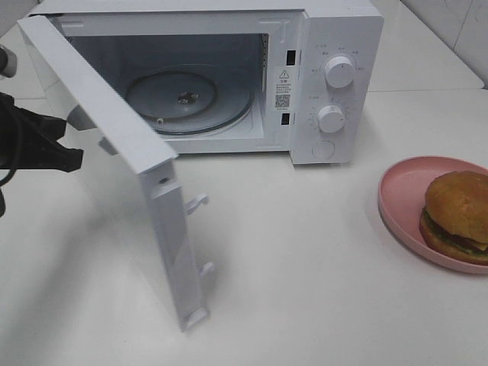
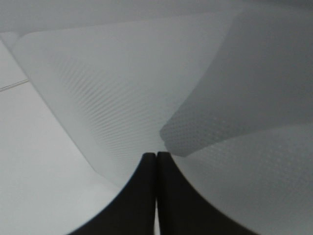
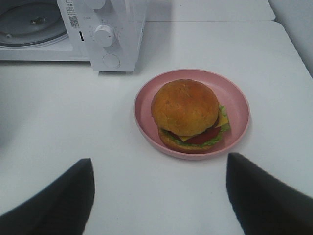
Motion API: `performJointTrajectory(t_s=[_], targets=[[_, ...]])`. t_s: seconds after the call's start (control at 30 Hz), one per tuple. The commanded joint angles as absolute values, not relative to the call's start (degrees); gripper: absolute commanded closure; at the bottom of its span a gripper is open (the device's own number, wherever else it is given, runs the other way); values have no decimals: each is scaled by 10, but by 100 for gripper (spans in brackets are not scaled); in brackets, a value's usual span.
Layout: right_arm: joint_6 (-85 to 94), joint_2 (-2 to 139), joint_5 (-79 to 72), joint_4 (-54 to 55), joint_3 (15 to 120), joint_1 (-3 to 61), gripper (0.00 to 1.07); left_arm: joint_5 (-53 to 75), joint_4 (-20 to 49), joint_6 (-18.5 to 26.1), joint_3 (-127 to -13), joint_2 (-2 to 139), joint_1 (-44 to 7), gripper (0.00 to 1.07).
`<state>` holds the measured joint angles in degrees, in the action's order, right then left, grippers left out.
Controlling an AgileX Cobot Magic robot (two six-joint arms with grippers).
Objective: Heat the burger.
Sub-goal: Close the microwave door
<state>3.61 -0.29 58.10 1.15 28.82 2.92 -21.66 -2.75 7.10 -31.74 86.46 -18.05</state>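
both grippers differ: left gripper (image 2: 156,161) closed against microwave door (image 1: 114,137); right gripper (image 3: 156,191) spread above burger (image 3: 188,115).

The left gripper (image 2: 156,169) and right gripper (image 3: 159,196) both have matte black fingers (image 3: 266,196) with smooth, curved inner edges.

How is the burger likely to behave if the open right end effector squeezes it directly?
The burger looks soft: its domed bun would probably compress. Its layers, with cheese and lettuce poking out, may slide apart. It sits loose on the pink plate, so lifting by the plate's rim seems safer.
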Motion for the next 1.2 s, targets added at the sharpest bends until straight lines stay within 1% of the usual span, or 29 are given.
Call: performJointTrajectory(t_s=[0.03, 0.2, 0.8, 0.97, 1.03, 1.2], targets=[[34, -18, 573, 10, 289, 25, 36, -247, -68, 67, -339, 894, -202, 106], [34, -18, 573, 10, 289, 25, 36, -256, -88, 67, -370, 933, -225, 106], [34, -18, 573, 10, 289, 25, 36, -265, -88, 65, -511, 1049, -266, 106], [34, -18, 573, 10, 289, 25, 36, -265, -87, 65, -555, 1082, -284, 106], [34, -18, 573, 10, 289, 25, 36, -264, -87, 65, -594, 1110, -300, 106], [34, -18, 573, 10, 289, 25, 36, -260, -87, 65, -625, 1129, -313, 106]])
